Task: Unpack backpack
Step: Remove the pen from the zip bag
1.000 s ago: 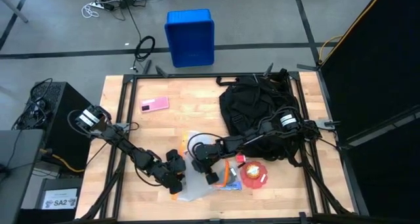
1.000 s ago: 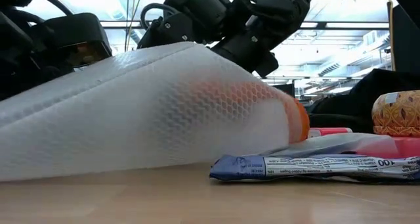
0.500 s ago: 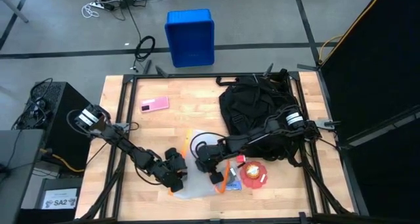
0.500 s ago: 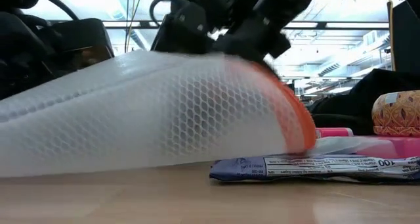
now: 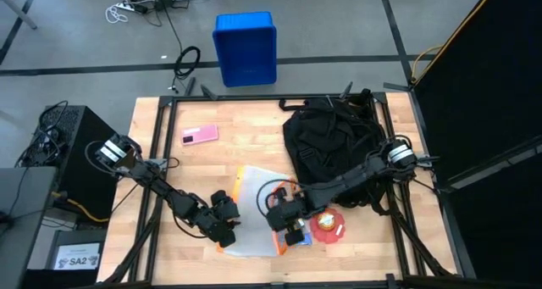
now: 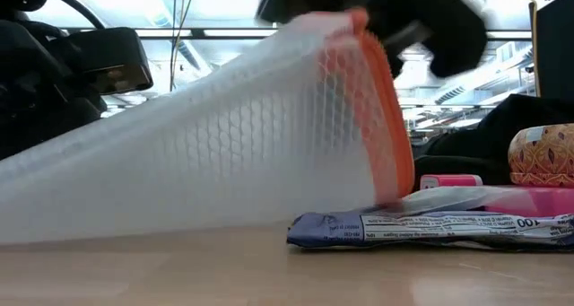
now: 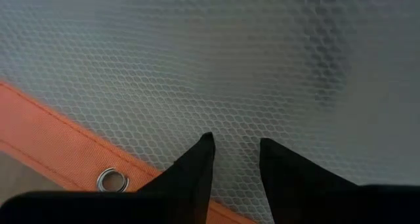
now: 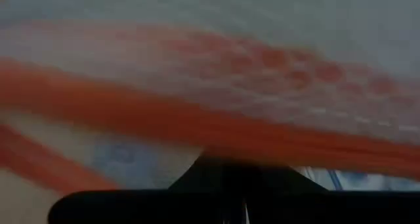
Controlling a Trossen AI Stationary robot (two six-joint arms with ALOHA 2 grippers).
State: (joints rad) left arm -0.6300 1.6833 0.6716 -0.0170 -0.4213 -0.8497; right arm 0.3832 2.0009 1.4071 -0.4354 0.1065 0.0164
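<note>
Low view, nearest first: a blue printed wrapper lay flat on the wooden table, with a pink flat item just behind it. A translucent mesh pouch with orange trim sloped up from the table surface, its orange edge lifted highest. A patterned round object sat off to the side.

Left wrist view: the left gripper had its fingers slightly apart, tips against the pouch's mesh, next to the orange border and a metal eyelet. Nothing visibly pinched between them.

Right wrist view was motion-blurred; the right gripper looked closed on the pouch's orange edge, probably, but I would not swear to it.

High view: left gripper was at the pouch's left edge, near the table front. Right gripper was at the pouch's right edge, beside the round red-orange object. The right arm stretched across from the backpack's side.

Farther back: the backpack lay slumped on the table's right rear area, apart from the pouch, neither gripper touching it. A pink card lay alone at left rear. Beyond the table, a blue crate stood on the floor.
</note>
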